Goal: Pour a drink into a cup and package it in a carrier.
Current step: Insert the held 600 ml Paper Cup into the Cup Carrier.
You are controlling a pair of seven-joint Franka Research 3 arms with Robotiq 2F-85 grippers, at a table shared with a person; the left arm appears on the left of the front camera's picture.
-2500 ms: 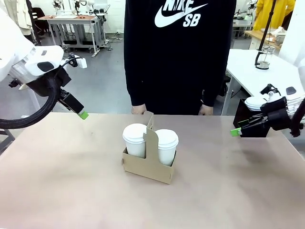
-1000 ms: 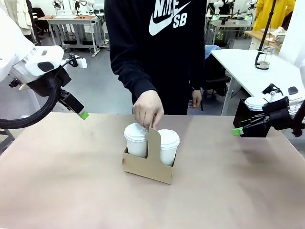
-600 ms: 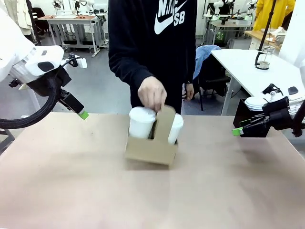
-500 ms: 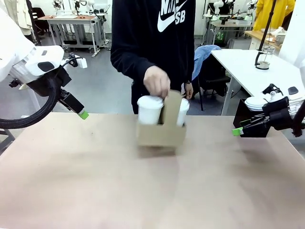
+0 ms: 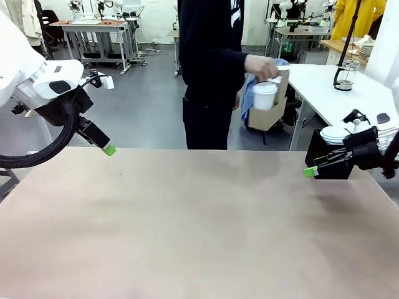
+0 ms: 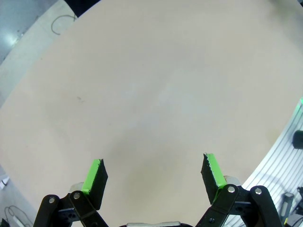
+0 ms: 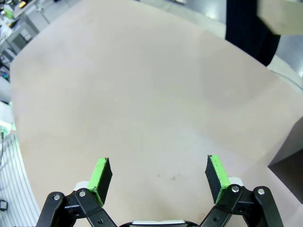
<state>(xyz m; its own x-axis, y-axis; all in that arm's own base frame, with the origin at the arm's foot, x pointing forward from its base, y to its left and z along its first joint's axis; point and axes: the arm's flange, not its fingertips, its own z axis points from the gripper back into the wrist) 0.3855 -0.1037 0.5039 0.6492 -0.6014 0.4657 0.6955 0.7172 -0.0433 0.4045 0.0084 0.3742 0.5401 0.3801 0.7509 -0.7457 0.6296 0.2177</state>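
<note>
Front view | carrier (image 5: 267,111) in person's hand (image 5: 260,65), beyond table (image 5: 199,224) far edge | both jaws wide

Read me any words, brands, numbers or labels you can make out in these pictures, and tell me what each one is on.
None can be read.
The person's black top shows a white sliver of print at its upper edge, too cut off to read.
The carrier held in the person's hand and the white cup in it show no print.
The table carries no markings.
</note>
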